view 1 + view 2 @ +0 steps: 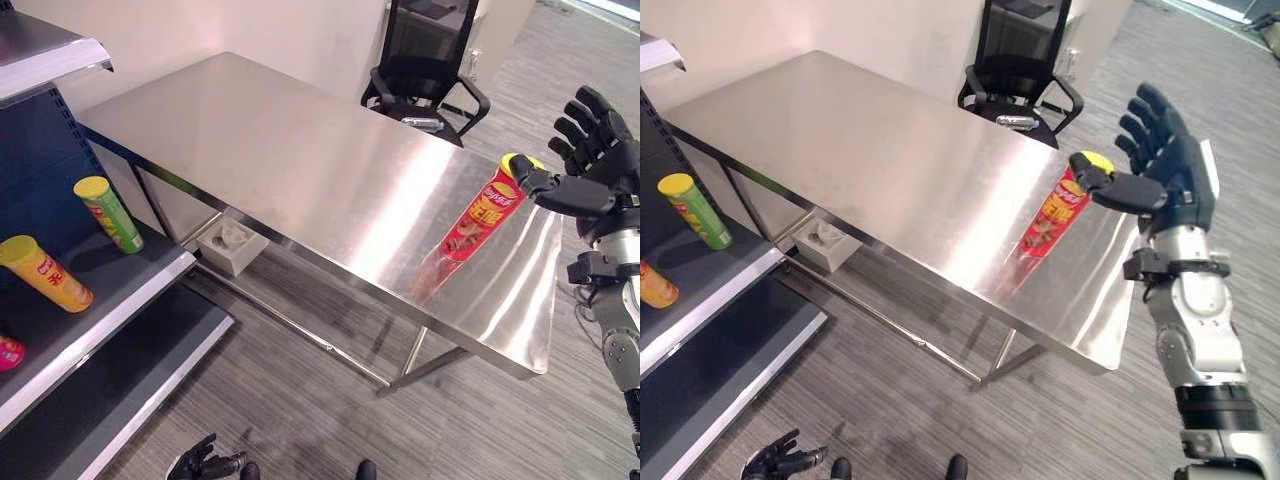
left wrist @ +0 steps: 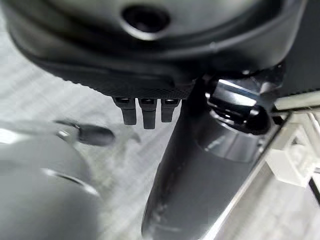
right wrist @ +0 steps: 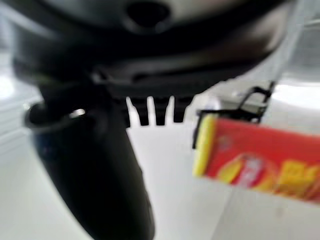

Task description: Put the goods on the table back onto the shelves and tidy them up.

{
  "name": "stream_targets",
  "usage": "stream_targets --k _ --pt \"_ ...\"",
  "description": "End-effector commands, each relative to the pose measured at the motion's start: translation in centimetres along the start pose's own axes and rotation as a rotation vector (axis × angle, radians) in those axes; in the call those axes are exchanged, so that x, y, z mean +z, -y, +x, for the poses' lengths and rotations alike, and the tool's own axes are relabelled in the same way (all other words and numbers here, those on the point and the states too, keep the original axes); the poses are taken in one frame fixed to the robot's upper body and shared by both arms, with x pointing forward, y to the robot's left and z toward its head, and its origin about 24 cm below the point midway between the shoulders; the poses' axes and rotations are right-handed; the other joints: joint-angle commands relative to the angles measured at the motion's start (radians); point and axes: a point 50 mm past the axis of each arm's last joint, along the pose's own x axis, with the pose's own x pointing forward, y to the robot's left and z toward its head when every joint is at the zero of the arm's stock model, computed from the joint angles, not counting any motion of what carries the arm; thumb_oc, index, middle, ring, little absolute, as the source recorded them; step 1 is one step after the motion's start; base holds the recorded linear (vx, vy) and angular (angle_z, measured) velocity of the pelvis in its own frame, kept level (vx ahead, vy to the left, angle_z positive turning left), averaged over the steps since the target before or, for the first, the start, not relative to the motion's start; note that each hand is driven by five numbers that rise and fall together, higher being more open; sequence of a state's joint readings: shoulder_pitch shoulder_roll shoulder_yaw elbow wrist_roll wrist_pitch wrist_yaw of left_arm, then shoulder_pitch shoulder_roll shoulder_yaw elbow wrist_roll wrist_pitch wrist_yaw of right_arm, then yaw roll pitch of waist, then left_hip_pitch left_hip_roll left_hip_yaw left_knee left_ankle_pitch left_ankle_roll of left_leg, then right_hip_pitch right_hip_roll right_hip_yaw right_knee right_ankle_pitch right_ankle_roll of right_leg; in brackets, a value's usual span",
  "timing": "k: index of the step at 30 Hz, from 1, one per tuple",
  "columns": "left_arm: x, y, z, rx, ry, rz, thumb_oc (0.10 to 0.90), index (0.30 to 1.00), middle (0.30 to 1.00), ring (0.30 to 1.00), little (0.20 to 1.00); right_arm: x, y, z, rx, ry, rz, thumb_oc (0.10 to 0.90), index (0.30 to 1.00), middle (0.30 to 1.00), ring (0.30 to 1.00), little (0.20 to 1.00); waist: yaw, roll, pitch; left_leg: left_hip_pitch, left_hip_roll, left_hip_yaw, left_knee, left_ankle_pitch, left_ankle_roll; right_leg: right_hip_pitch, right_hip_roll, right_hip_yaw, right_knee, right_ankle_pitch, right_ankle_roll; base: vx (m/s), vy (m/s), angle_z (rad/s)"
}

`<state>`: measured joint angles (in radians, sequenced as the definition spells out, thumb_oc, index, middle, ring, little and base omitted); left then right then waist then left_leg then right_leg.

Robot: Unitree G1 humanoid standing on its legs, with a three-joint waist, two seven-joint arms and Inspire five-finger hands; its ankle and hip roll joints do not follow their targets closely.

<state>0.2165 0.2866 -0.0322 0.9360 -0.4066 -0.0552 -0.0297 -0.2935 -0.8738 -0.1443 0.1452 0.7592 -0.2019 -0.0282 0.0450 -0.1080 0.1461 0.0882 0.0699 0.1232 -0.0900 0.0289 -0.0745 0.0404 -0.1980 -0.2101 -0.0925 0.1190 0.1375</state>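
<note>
The red chip can (image 1: 483,216) with a yellow lid stands upright on the steel table (image 1: 300,160), near its right edge. The right hand (image 1: 1165,165) is beside the can's top, fingers spread straight and upward, thumb reaching to the lid; whether it touches is unclear, and it grips nothing. On the shelf (image 1: 120,300) at the left stand a green can (image 1: 108,213), a yellow can (image 1: 45,272) and a pink one (image 1: 8,352) at the edge. A grey box (image 1: 232,245) sits under the table. The left hand (image 1: 205,462) hangs low by the floor, fingers spread open, empty.
</note>
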Motion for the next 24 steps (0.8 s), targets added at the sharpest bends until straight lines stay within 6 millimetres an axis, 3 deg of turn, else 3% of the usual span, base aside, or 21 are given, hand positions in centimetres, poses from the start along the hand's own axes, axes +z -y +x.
stream_targets --k 1,7,16,24 --pt "1.4 0.5 0.2 -0.052 0.056 0.06 0.8 0.9 0.9 0.9 0.9 8.0 2.2 2.0 -0.057 0.322 -0.105 0.8 0.9 0.9 0.9 0.9 0.029 -0.002 -0.065 -0.031 -0.034 -0.012 0.003 -0.031 0.038 0.054 0.028 -0.035 0.005 -0.061 0.043 0.03 0.047 -0.02" --pt "1.0 0.6 0.1 -0.061 0.045 0.084 0.8 0.9 0.9 0.9 0.9 8.1 3.0 1.4 -0.089 0.315 -0.165 0.8 0.9 0.9 0.9 0.9 0.023 -0.01 -0.071 -0.022 -0.029 -0.008 0.003 -0.039 0.039 0.051 0.031 -0.033 0.005 -0.064 0.045 0.02 0.011 -0.03" --pt "0.7 1.2 0.1 -0.098 0.034 0.11 0.8 0.9 0.9 0.9 0.9 6.6 2.1 1.4 0.027 0.227 -0.146 0.8 0.9 0.9 0.9 0.9 0.023 -0.027 -0.066 -0.023 -0.014 -0.01 0.003 -0.035 0.029 0.045 0.041 -0.041 0.005 -0.071 0.042 0.01 -0.005 -0.03" --pt "0.3 1.1 0.1 -0.093 0.015 0.123 0.8 0.9 0.9 0.9 0.9 5.7 2.2 1.7 0.043 0.144 -0.266 0.8 0.9 0.9 0.9 0.9 0.029 -0.031 -0.064 -0.029 -0.009 -0.019 0.003 -0.029 0.022 0.046 0.046 -0.05 0.005 -0.077 0.039 0.0 -0.007 0.02"
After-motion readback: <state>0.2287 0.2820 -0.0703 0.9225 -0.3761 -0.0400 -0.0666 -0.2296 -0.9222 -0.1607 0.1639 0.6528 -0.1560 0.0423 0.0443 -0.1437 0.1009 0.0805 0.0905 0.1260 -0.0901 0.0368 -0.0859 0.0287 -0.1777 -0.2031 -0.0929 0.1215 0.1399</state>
